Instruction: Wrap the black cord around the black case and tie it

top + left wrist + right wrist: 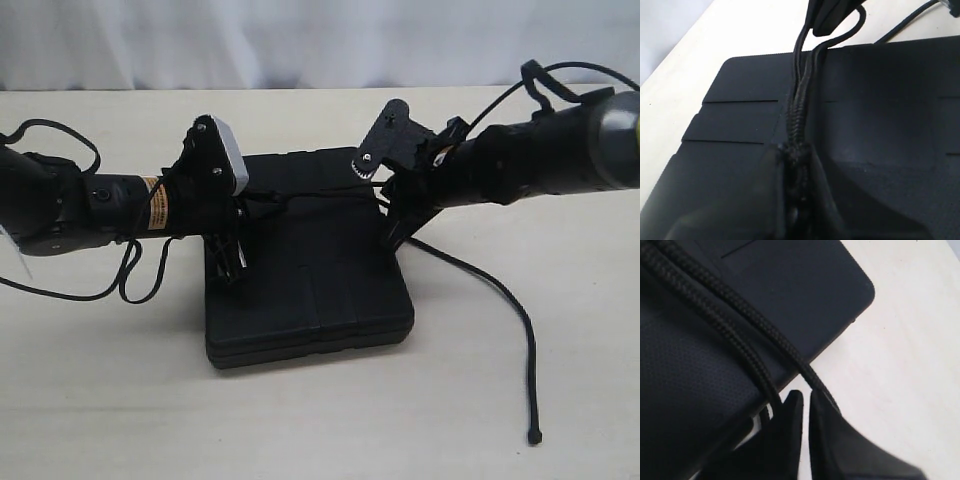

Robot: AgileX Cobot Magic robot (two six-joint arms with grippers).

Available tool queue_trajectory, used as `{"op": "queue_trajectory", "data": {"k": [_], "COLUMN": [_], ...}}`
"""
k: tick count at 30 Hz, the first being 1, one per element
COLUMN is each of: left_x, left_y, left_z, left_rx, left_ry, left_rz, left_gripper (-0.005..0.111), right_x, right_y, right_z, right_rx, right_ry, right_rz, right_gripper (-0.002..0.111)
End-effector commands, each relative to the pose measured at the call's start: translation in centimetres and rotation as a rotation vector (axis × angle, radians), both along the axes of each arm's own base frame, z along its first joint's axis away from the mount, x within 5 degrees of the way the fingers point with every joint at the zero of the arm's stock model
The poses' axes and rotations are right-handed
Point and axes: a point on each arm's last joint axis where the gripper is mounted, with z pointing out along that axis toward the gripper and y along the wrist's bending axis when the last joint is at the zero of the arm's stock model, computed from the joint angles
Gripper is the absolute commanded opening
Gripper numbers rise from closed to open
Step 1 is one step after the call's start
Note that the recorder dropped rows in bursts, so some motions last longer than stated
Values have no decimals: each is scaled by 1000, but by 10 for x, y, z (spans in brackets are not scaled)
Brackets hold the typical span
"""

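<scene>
The black case (320,290) lies flat in the middle of the table. The black cord (797,115) runs doubled across its top face. My left gripper (232,262) sits at the case's left edge, shut on the braided cord (797,200). At the case's right edge is my right gripper (392,235), with jaws shut to a thin slit (806,405). Nothing lies in that slit. The two cord strands (725,315) pass outside its fingers. A loose cord tail (510,300) trails over the table to a knobbed tip (535,437).
Smooth black cables loop off the left arm (130,270) and the right arm (530,75). The pale tabletop (120,400) surrounds the case on all sides. A white backdrop stands behind the table.
</scene>
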Motion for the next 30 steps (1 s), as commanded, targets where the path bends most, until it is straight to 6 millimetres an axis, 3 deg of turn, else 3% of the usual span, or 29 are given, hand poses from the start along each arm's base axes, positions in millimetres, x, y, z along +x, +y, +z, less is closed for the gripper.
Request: {"op": "queue_trajectory", "data": {"k": [1, 11, 16, 23, 25, 30], "left_x": [2, 2, 2, 2, 2, 2], "left_y": [-1, -1, -1, -1, -1, -1], "left_z": [1, 1, 1, 1, 1, 1], "left_rx": [-2, -2, -2, -2, -2, -2], "left_ry": [0, 0, 0, 0, 0, 0], "left_rz": [3, 3, 3, 3, 3, 3], "left_gripper": [0, 0, 0, 0, 0, 0], "right_x": [5, 5, 5, 5, 5, 5], "right_y": [-7, -7, -7, -7, -7, -7], "right_z": [-10, -19, -19, -18, -18, -18], "right_rx": [1, -35, -30, -16, -17, -14], "right_ry": [8, 26, 28, 29, 29, 28], "right_rz": [-30, 3, -3, -19, -19, -21], "right_gripper": [4, 7, 27, 71, 77, 77]}}
